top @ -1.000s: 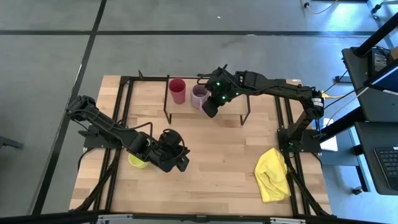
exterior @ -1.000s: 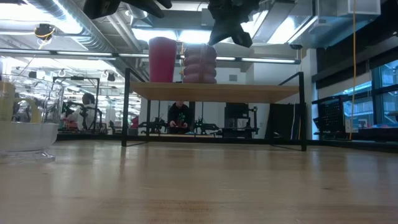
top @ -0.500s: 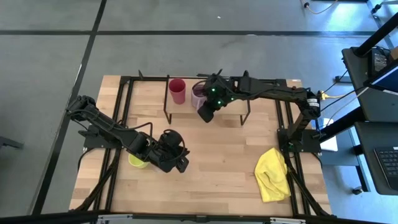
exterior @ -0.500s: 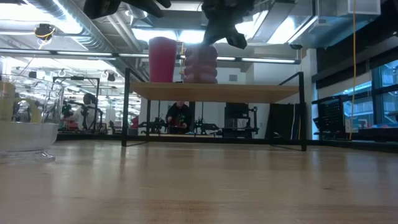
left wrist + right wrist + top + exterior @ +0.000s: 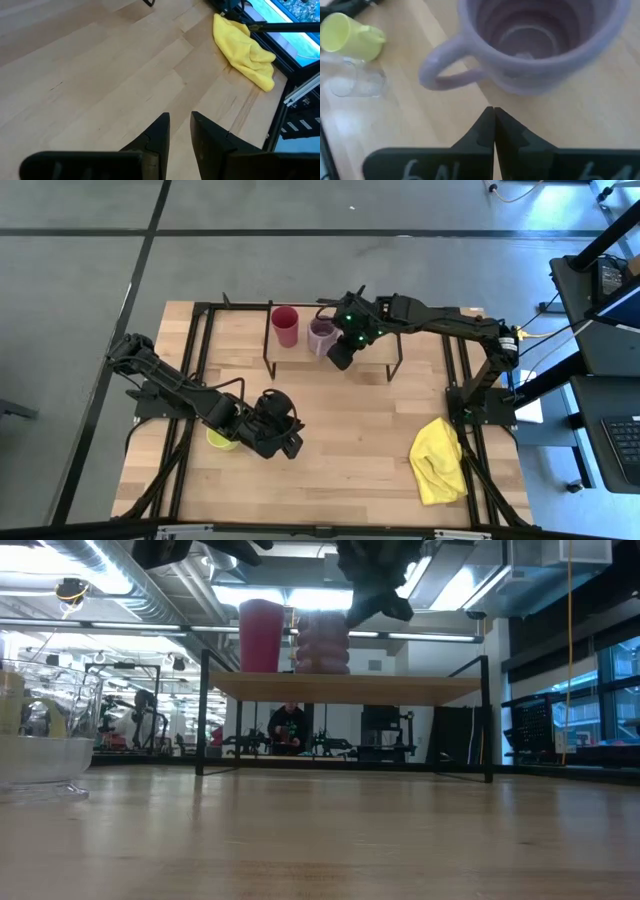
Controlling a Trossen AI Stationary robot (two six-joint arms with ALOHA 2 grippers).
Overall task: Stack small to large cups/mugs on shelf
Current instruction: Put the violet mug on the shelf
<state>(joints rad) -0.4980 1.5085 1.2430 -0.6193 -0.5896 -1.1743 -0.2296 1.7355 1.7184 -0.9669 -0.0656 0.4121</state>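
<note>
Two of the four vessels are standing on the shelf (image 5: pixel 372 352): the red cup (image 5: pixel 285 326) and, just beside it, the lilac mug (image 5: pixel 321 335); the yellow-green mug (image 5: pixel 219 439) is lying on its side on the table (image 5: pixel 350 450) and the clear glass (image 5: pixel 350 80) is sitting next to it, so half the work seems to be waiting; the right gripper (image 5: pixel 340 356) is hovering by the lilac mug's handle, fingers pressed together on nothing; the left gripper (image 5: pixel 288 442) is held well above the table near the yellow-green mug, fingers slightly parted and empty; no readable writing is showing anywhere.
</note>
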